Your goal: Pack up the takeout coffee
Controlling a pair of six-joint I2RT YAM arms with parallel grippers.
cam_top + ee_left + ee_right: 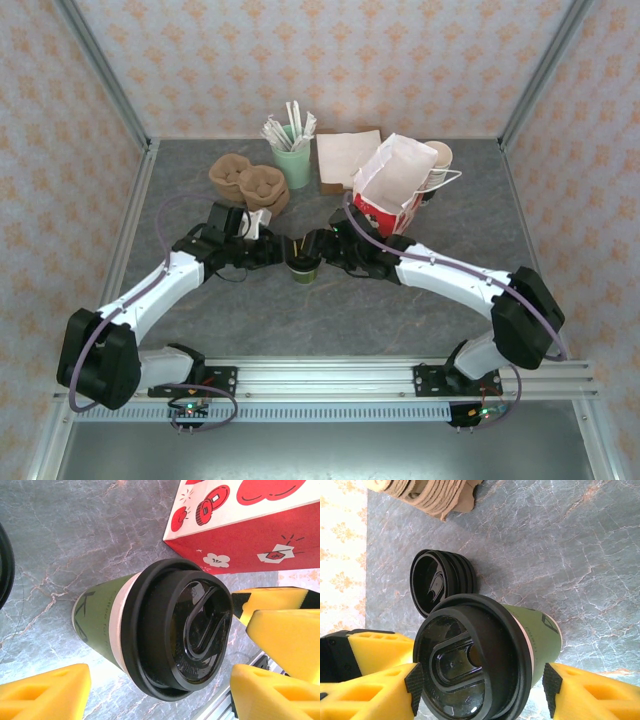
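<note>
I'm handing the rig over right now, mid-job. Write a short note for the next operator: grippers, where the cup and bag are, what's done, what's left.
Left gripper: open, fingers either side of the cup, with a gap; not holding.
Right gripper: straddles the cup from the other side, one pad at the lid rim; can't tell if it grips.
Cup: lidded, upright on the table, between both grippers.
Bag: standing behind and right of the cup, mouth open.
Done: lid is on.
Left: put the cup in the bag.
</note>
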